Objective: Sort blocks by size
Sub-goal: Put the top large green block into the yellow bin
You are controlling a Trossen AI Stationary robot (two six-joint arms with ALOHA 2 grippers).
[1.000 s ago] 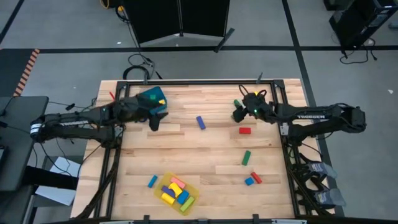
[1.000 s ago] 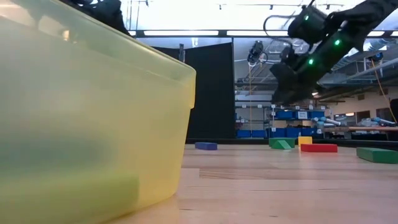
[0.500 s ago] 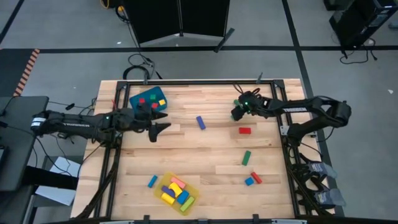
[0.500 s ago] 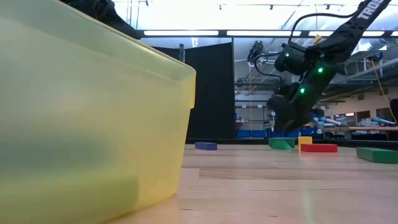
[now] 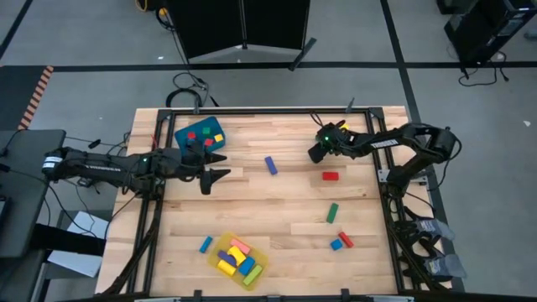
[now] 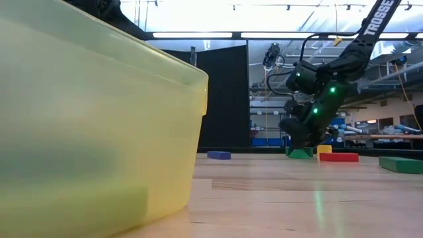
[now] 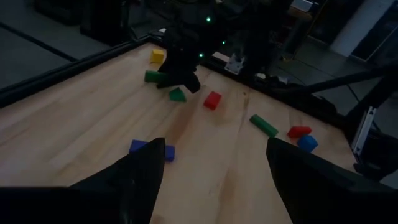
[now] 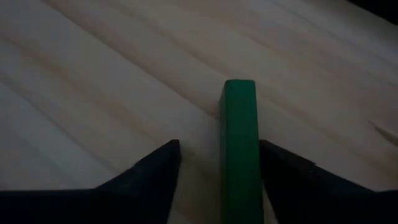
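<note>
left gripper (image 5: 215, 166): jaws apart, empty, above table (image 5: 277, 210) beside blue bin (image 5: 190, 130) | right gripper (image 5: 315, 153): low at far right, jaws apart astride green bar (image 8: 239, 149), contact unclear | blocks: more scattered, several in yellow tray (image 5: 260, 268)

text: "TROSSEN" | on: right arm (image 6: 372, 18) | low view

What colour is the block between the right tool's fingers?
Green bar; the right wrist view shows it best.
</note>
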